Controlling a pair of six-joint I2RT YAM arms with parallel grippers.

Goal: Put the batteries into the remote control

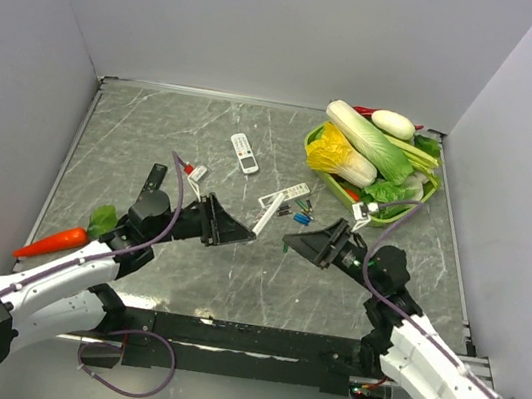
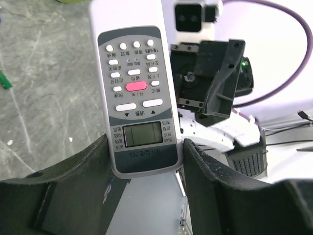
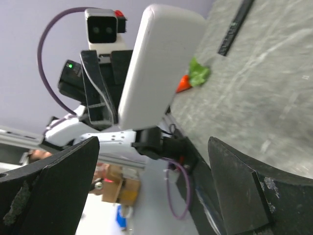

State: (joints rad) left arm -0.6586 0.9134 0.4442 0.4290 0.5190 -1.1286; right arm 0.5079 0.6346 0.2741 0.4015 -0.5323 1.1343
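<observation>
Left gripper (image 2: pixel 145 157) is clamping the remote (image 2: pixel 134 88) by its display end, holding it up. Batteries (image 1: pixel 298 212) are lying loose on the table (image 1: pixel 155 131) just right of it, so loading is not yet started. Right gripper (image 3: pixel 154 164) is facing the remote's back, jaws wide apart and holding nothing.

Soft, even light falls from above, and my arms throw only faint, short shadows on the grey surface (image 1: pixel 231 295), which has a mild sheen. The overhead view is sharp throughout. From my left wrist the remote control (image 2: pixel 137 98) is crisp, with readable buttons, while my left hand (image 2: pixel 146 144) is dark and slightly soft. From my right wrist the remote's pale back is nearly washed out, and my right hand (image 3: pixel 154 142) blurs along the bottom edge.
</observation>
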